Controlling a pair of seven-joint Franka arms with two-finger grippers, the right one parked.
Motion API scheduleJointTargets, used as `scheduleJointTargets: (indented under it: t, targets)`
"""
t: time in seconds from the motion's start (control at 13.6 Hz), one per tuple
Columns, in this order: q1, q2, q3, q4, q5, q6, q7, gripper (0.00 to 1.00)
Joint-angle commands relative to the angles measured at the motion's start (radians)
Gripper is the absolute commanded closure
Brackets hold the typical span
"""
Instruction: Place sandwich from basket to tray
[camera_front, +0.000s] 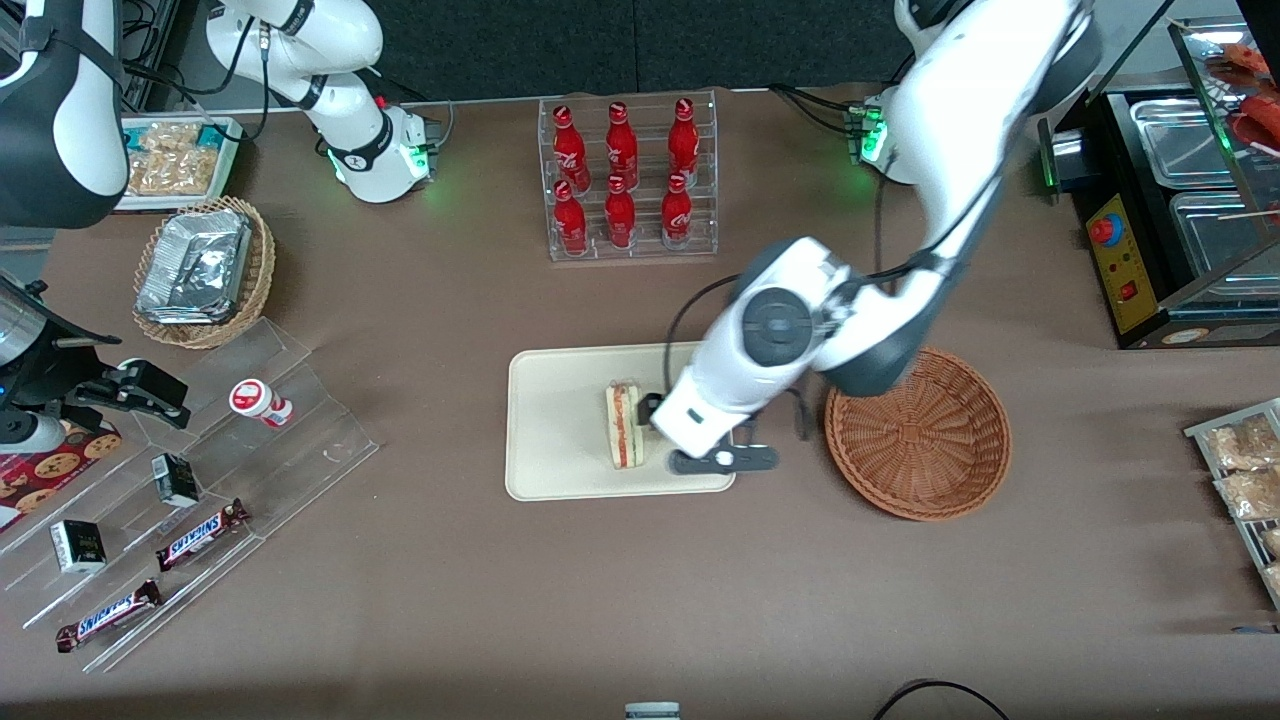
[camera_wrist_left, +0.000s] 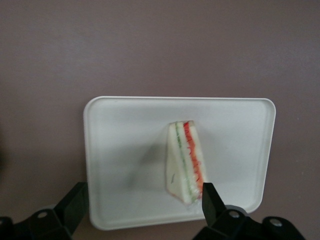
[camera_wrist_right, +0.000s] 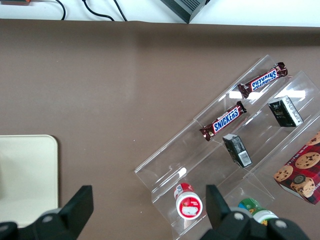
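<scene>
Six red cola bottles (camera_front: 622, 175) stand in a clear rack (camera_front: 630, 245); two Snickers bars (camera_front: 200, 533) lie on an acrylic stand (camera_front: 300, 440).

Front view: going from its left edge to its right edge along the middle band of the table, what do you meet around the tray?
Tray → sandwich standing on it → gripper, open above the tray beside the sandwich → basket, empty.
</scene>
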Motion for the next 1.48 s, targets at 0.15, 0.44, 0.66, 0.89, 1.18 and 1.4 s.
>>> scheduleJointTargets:
  t: [0.15, 0.44, 0.66, 0.89, 1.18, 1.4]
  targets:
    - [0.241, -0.297, -0.007, -0.346, -0.113, -0.042, 0.274, 0.0]
    - [0.453, -0.503, -0.006, -0.476, -0.176, -0.189, 0.516, 0.0]
    - [0.544, -0.617, 0.0, -0.467, -0.179, -0.33, 0.56, 0.0]
    - [0.576, -0.695, 0.006, -0.407, -0.178, -0.442, 0.561, 0.0]
    - [0.576, -0.695, 0.034, -0.241, -0.147, -0.603, 0.558, 0.0]
    - [0.576, -0.694, 0.051, -0.236, -0.121, -0.605, 0.558, 0.0]
